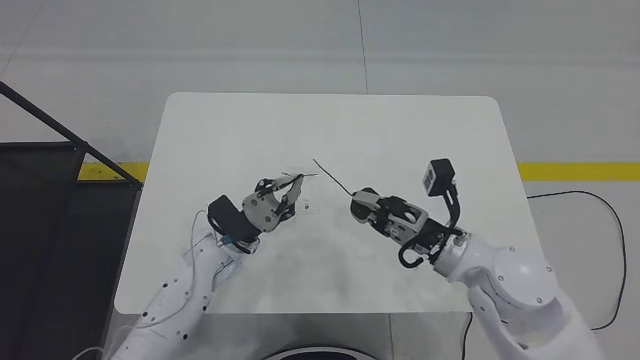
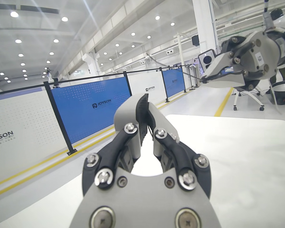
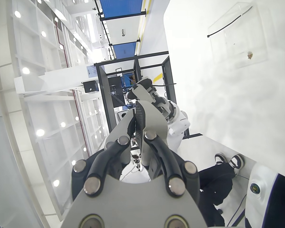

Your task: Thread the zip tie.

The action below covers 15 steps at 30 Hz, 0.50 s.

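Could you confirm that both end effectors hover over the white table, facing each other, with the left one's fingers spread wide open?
Not quite: the left end effector has its fingers closed together, not spread wide, as the left wrist view shows. The rest stands: it and the right end effector hover over the white table, facing each other.

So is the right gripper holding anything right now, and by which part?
Yes. The right gripper pinches the black zip tie by one end, and the rest of the strip sticks out free beyond its fingertips, above the table.
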Tool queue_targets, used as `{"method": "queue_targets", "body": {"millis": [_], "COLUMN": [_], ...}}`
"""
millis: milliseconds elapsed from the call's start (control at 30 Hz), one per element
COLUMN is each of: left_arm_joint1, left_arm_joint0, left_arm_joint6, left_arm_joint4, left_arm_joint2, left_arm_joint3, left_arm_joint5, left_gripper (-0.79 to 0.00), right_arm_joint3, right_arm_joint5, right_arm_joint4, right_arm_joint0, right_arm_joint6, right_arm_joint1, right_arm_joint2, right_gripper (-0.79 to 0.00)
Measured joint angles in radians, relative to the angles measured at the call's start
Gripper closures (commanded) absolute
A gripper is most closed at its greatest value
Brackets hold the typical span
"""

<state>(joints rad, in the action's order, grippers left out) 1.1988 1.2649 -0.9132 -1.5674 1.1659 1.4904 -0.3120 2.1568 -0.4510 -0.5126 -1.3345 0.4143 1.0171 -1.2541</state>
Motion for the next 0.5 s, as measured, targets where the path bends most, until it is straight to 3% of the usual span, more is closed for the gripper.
{"method": "queue_targets", "body": {"millis": [233, 500], "left_arm_joint1": [-0.001, -0.011], "left_arm_joint0": [0.01, 0.038], "left_arm_joint6": [-0.017, -0.051], "left_arm_joint4": [-0.047, -0.164], "left_arm_joint2": [0.015, 0.035], "left_arm_joint3": [0.005, 0.016], "left_arm_joint5": [0.069, 0.126], "left_gripper": [0.0, 0.0], "right_arm_joint3": [0.011, 0.09], "right_arm_joint5": [-0.049, -0.162], "right_arm_joint4": [0.065, 0.266], "right_arm_joint0": [-0.005, -0.003], "right_arm_joint6": [0.015, 0.104], "right_arm_joint1": [-0.005, -0.027], "right_arm_joint2": [-0.01, -0.029], "right_gripper": [0.0, 0.0]}}
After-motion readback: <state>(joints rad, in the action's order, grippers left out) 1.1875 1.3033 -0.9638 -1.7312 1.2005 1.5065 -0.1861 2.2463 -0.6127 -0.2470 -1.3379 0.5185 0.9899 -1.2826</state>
